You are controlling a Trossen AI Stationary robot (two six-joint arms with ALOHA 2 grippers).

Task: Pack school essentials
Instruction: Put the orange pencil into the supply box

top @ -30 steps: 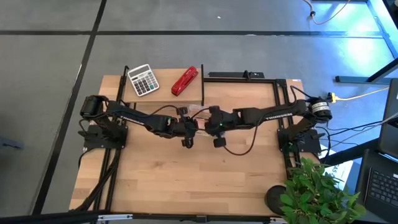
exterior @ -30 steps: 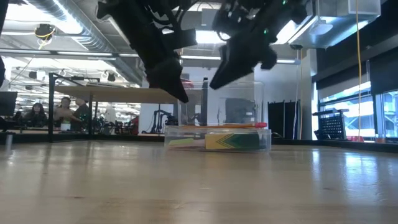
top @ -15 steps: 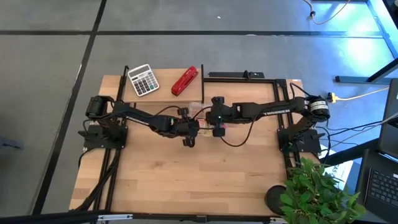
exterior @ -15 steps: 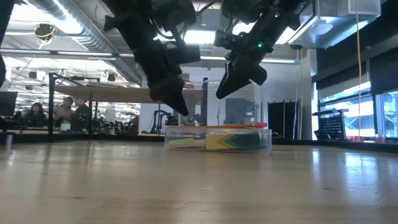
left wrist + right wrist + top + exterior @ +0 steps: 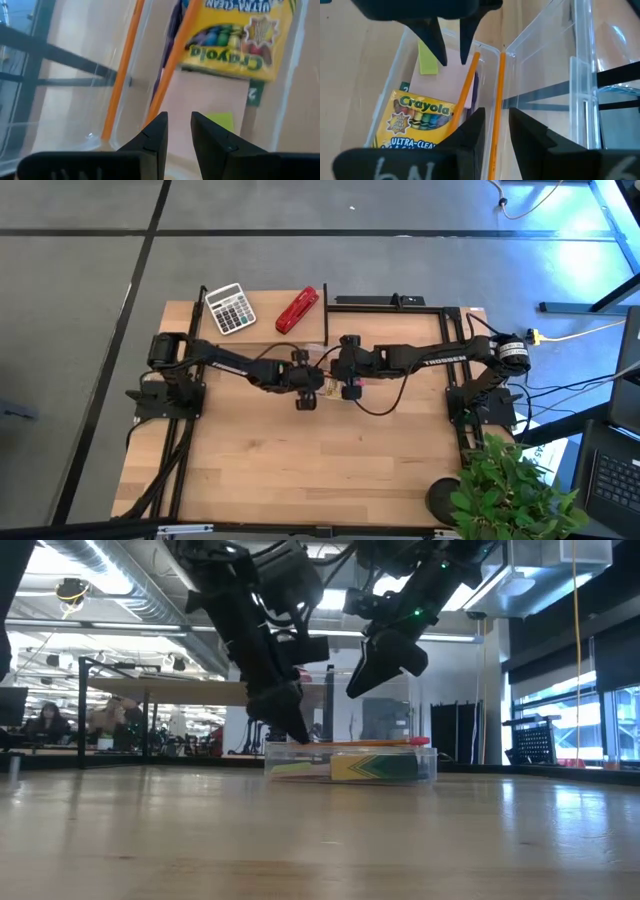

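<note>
A clear plastic box (image 5: 350,762) sits at the table's far middle. It holds the yellow-green crayon box (image 5: 420,122), a pink sticky-note pad (image 5: 452,85), a small yellow block (image 5: 427,62) and a dark purple pen (image 5: 175,25). An orange pencil (image 5: 462,92) slants over them, its end up at the rim. My left gripper (image 5: 179,117) hangs low at the box's left end, fingers nearly together. My right gripper (image 5: 496,112) hovers higher above the box (image 5: 365,685), a narrow gap between its fingers and nothing in it. No scissors show. My left gripper points down and slants toward the table's right, its fingertips (image 5: 462,60) right beside the orange pencil's raised end (image 5: 475,56). I cannot tell whether they touch it. Nothing sits between the fingers.
The box's clear lid (image 5: 560,75) stands upright on its far side. A grey-white calculator (image 5: 230,309) and a red stapler (image 5: 297,310) lie at the far edge. A potted plant (image 5: 510,490) stands at the near right corner. The near half of the table is bare wood (image 5: 300,470).
My right gripper has moved toward the far edge until it is over the box, then stayed still. My left gripper has come down and a little to the right, toward the box's left end and the pencil's end.
</note>
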